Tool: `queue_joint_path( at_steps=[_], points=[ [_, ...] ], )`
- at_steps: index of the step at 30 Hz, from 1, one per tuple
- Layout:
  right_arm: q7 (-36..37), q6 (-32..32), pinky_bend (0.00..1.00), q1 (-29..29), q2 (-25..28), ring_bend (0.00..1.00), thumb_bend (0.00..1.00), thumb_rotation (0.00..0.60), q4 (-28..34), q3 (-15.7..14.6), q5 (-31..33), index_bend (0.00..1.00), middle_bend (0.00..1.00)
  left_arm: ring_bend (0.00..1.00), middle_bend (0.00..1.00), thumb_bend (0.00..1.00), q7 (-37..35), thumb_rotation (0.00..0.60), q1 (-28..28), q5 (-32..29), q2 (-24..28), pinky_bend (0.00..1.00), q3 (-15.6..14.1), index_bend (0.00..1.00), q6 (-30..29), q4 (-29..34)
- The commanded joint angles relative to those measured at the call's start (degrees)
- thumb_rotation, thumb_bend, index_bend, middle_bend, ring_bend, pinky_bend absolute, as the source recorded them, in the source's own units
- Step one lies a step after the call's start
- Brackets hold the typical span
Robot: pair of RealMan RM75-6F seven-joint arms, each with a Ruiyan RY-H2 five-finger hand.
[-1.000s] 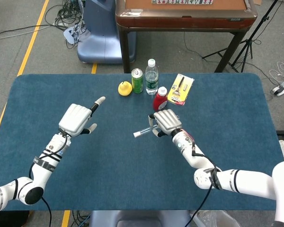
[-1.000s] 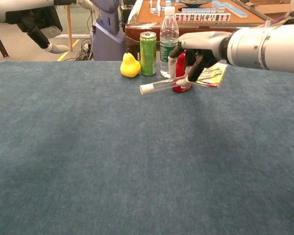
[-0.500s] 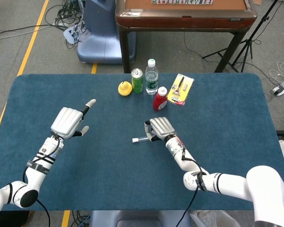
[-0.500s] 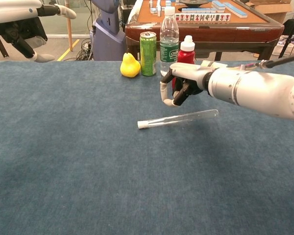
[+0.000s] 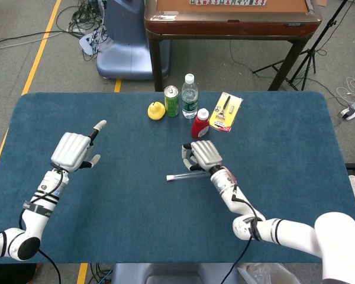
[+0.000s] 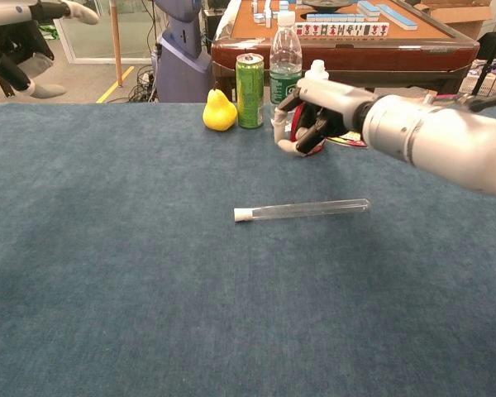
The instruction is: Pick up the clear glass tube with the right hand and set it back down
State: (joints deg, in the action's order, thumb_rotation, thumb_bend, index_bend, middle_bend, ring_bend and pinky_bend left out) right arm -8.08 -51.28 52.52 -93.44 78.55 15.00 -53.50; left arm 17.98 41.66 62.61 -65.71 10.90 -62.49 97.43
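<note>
Glass tube (image 6: 302, 209): your clear tube is lying flat on the blue table (image 6: 107, 273), near the middle of the chest view, with its white-capped end pointing toward the left of the frame. Nothing is touching it.
Right hand (image 6: 314, 116): you are holding it above and behind the tube, right of centre in the upper part of the chest view. Its fingers are curling inward and gripping nothing. In the head view the hand (image 5: 202, 155) is sitting just over the tube (image 5: 186, 176).
Left hand (image 5: 74, 149): you are keeping it raised at the left of the head view, well apart from the tube. One finger is pointing outward, the others are folding in, and it is carrying nothing.
Back row: a yellow pear (image 6: 219, 111), green can (image 6: 250, 91), water bottle (image 6: 285, 62), red bottle (image 5: 200, 123) and yellow packet (image 5: 225, 112) are standing together at the table's far edge, top centre.
</note>
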Motion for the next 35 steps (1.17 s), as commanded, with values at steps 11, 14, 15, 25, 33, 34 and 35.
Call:
queue_joint_path(
  at_steps=[11, 14, 15, 25, 33, 34, 35],
  points=[
    [-7.2, -16.0, 0.86, -17.0, 30.3, 0.57, 0.23, 0.600, 30.7, -6.5, -6.3, 0.38, 0.53, 0.36, 0.37, 0.27, -4.7, 0.600, -10.1, 0.7, 4.3, 0.57, -4.2, 0.00, -6.6, 1.1],
    [-5.9, -18.0, 0.72, -20.9, 34.8, 0.45, 0.21, 0.600, 33.0, -9.1, -9.2, 0.34, 0.43, 0.30, 0.29, 0.26, -6.3, 0.600, -13.4, 2.4, 4.6, 0.48, -5.4, 0.00, -10.0, 1.2],
    [-5.3, -18.7, 0.71, -22.1, 35.8, 0.43, 0.20, 0.600, 33.4, -9.8, -10.0, 0.34, 0.42, 0.28, 0.27, 0.25, -6.8, 0.600, -14.4, 2.9, 4.7, 0.44, -5.7, 0.00, -11.0, 1.3],
    [2.3, -28.3, 0.68, -34.8, 39.9, 0.40, 0.21, 0.600, 30.5, -15.6, -18.6, 0.33, 0.41, 0.25, 0.24, 0.25, -8.9, 0.600, -24.6, 8.8, 4.9, 0.34, -9.5, 0.02, -21.9, 1.9],
    [4.7, -31.5, 0.68, -39.2, 37.5, 0.40, 0.22, 0.600, 27.5, -16.2, -22.5, 0.34, 0.45, 0.25, 0.24, 0.25, -6.6, 0.600, -29.4, 12.0, 4.1, 0.33, -11.3, 0.06, -26.2, 4.2],
    [4.6, -31.7, 0.68, -39.4, 37.3, 0.40, 0.23, 0.600, 27.4, -16.1, -22.9, 0.34, 0.45, 0.25, 0.24, 0.25, -6.5, 0.600, -29.7, 12.3, 4.0, 0.32, -11.2, 0.07, -26.5, 4.3],
    [4.5, -31.9, 0.68, -39.6, 37.1, 0.40, 0.23, 0.600, 27.2, -16.1, -23.2, 0.34, 0.46, 0.25, 0.24, 0.25, -6.4, 0.600, -29.9, 12.7, 3.8, 0.32, -11.1, 0.07, -26.7, 4.3]
  ],
)
